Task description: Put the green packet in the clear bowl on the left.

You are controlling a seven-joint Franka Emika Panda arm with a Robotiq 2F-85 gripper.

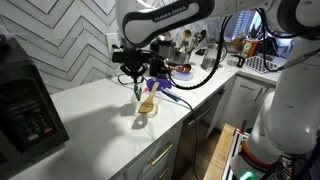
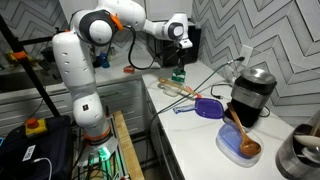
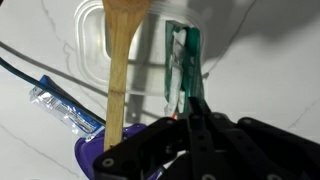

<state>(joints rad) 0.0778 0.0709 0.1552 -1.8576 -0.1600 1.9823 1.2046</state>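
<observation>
In an exterior view, the fingers [image 1: 135, 78] are clamped on the small flat green packet [image 1: 138, 91], which hangs clear of the white counter [image 1: 90, 112] near the small rectangular clear bowl [image 1: 143, 116]. In an exterior view, the packet [image 2: 178, 73] hangs upright. In the wrist view, it [image 3: 182, 60] sits over the right-hand part of the bowl [image 3: 88, 45], which holds a long wooden spoon [image 3: 120, 60]; centre it over open bowl space beside the spoon before releasing.

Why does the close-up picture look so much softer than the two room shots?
In the wrist view the green packet and wooden spoon sit close to the lens and look soft, and the gripper is a dark, underlit mass; in both exterior views things are small but sharper, the white counter partly in shadow.
</observation>
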